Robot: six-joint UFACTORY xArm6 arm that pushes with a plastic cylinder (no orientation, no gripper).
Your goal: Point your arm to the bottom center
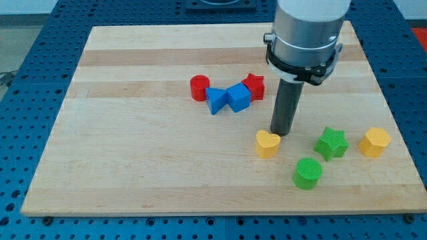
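My tip [281,133] rests on the wooden board [133,167], right of centre, just above and to the right of a yellow heart block [267,143], nearly touching it. A cluster lies to the upper left of the tip: a red cylinder [199,87], a blue triangular block [215,100], a blue cube [238,97] and a red star [253,85]. To the right of the tip are a green star [331,143], a green cylinder [307,173] and a yellow hexagonal block [375,141].
The arm's grey body [305,33] hangs over the board's upper right. A blue perforated table [27,80] surrounds the board on all sides.
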